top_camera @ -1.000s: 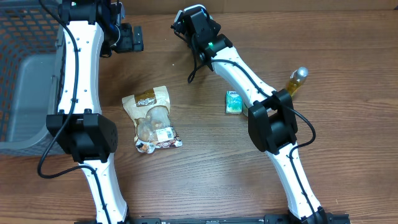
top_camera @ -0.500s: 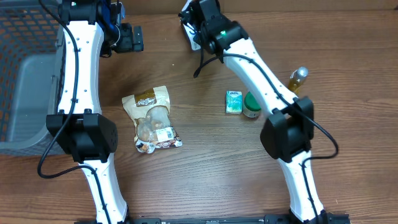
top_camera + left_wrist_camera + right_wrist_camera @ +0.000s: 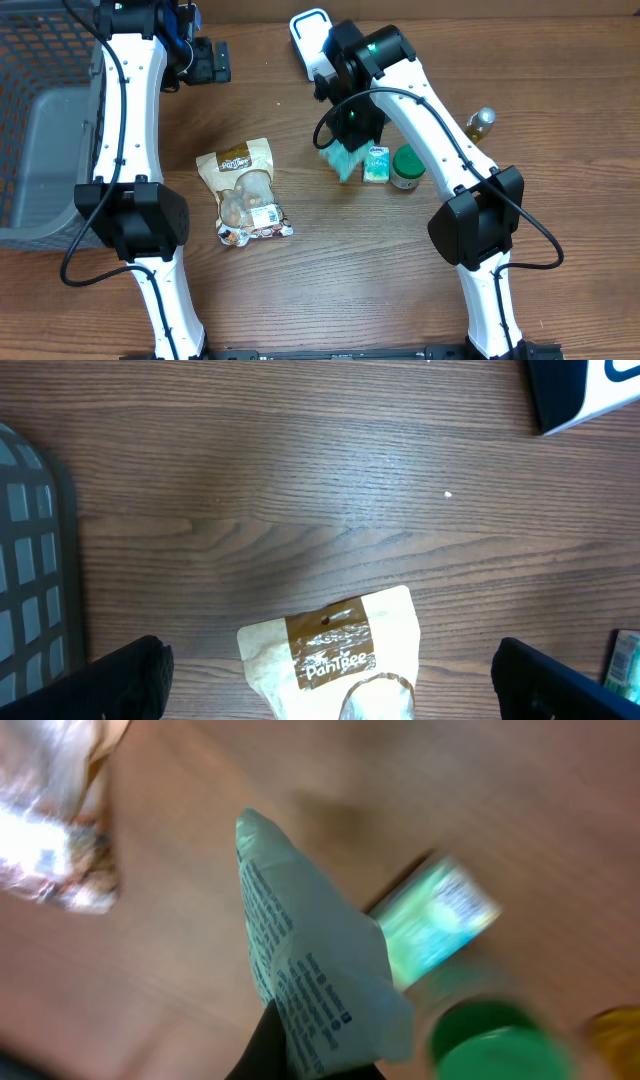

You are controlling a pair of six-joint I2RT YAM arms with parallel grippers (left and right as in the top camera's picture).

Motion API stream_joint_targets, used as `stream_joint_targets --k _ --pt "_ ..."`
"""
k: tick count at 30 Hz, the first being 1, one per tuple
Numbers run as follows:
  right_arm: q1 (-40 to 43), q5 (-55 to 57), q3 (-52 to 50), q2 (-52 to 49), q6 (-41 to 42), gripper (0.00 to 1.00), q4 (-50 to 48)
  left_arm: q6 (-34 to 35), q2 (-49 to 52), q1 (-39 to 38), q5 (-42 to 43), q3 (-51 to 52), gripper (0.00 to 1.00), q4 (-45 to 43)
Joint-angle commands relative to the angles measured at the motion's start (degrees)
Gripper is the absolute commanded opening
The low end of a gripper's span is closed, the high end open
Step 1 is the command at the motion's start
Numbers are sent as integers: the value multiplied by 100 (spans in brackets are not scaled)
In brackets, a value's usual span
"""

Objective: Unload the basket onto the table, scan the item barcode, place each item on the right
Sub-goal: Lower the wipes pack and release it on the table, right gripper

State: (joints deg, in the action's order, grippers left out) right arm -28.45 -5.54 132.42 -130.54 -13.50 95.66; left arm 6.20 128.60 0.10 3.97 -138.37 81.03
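Right pincer (image 3: 352, 138) is clamped shut on a small teal-and-white packet (image 3: 340, 160), holding it over the middle of the surface (image 3: 330, 290). The wrist view shows the packet's white side covered in fine blue print, but it's too blurry to make out a barcode.

Left pincer (image 3: 212, 62) sits up around 11 o'clock with its jaws spread wide.

Just at 3 o'clock of the packet there's a little teal box (image 3: 376, 164), then a green-lidded jar (image 3: 405, 168) right beside that. An amber bottle (image 3: 478, 128) stands out at 2 o'clock. A tan snack bag (image 3: 245, 190) lies flat at 8 o'clock.

A white-topped device with dark sides (image 3: 308, 32) sits at 12 o'clock, and a grey mesh basket (image 3: 40, 150) is at the 9 o'clock edge. The surface itself is brown wood grain.
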Motion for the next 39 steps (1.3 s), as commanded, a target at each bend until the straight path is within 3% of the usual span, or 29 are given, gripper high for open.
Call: stream_joint_targets --k 1,10,19,22,23,24,28,30,31,35,39 --pt "35 -592 28 238 173 4 140 22 -76 -11 -55 -33 100 0" --pt "42 -603 -319 229 122 4 140 20 -76 -11 -55 -33 100 0" --pt "46 452 -1742 227 -466 8 -236 20 -76 -11 -55 -33 99 0" --pt "48 815 -2033 227 -457 15 -544 22 -76 -11 -55 -33 100 0" --pt "46 935 -2068 227 -455 18 -592 22 -76 -11 -55 -33 100 0" --pt "46 1167 -2076 227 -452 35 -673 22 -76 -11 -55 -33 99 0" --pt "46 1263 -2076 229 -452 52 -852 22 -76 -11 -55 -33 100 0" --pt "46 1263 -2065 229 -452 92 -1051 22 -76 -11 -55 -33 100 0" --pt "46 1263 -2035 229 -452 100 -1099 22 -76 -11 -55 -33 99 0" --pt "11 1261 -1751 229 -162 100 -1189 22 -76 -11 -55 -33 100 0" --pt "2 1123 -1161 229 756 100 -1309 22 -76 -11 -55 -33 100 0"
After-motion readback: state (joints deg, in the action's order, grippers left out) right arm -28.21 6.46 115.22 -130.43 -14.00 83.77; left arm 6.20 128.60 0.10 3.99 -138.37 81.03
